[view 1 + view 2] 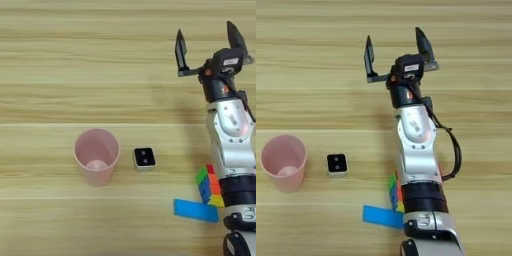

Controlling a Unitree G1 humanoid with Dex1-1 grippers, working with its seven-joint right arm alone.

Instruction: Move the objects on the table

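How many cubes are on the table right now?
2 visible: the multicoloured puzzle cube, partly hidden against the forearm, with the blue bar just in front of it. A sliver of a red cube shows at the forearm's right edge in the right eye view; the arm is covering the rest.

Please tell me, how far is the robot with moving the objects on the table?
Nothing looks done that the pictures can prove. The gripper is open and empty, raised over bare table far from the objects. The puzzle cube and the blue bar lie close together beside the forearm, not gripped. The red cube is barely visible; the arm hides most of it. So moving these objects seems to be left.
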